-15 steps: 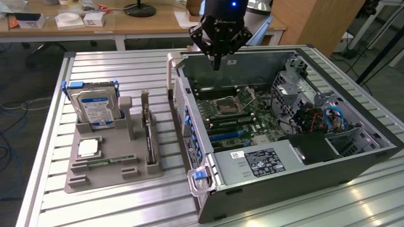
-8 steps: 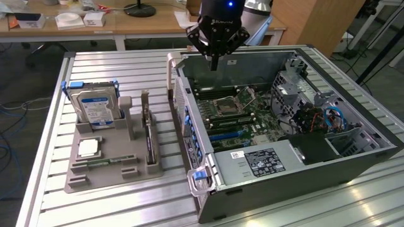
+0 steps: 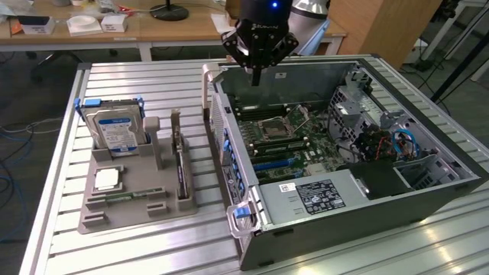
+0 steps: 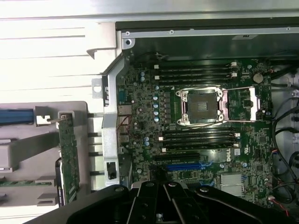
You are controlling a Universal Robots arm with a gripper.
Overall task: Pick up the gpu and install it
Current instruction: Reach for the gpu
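Note:
The gpu (image 3: 181, 166) stands on its long edge in a grey holder (image 3: 114, 220) on the slatted table, at the exterior view's left of the open computer case (image 3: 428, 195). Seen edge-on, it is a thin dark card. The wrist view shows the gpu (image 4: 68, 154) from above, beside the case's rear wall. My gripper (image 3: 256, 79) hangs over the back part of the case, above the motherboard (image 3: 290, 137), well apart from the gpu. Its black fingers (image 4: 145, 200) meet at the gripper (image 4: 163, 193), shut with nothing between them.
The holder also carries a silver hard drive (image 3: 114, 129) with a blue-white label, a processor chip (image 3: 107, 179) and a green memory stick (image 3: 126, 196). Inside the case are a processor socket (image 4: 202, 106), memory slots and a blue slot (image 4: 184, 165). A wooden desk (image 3: 153, 28) stands behind.

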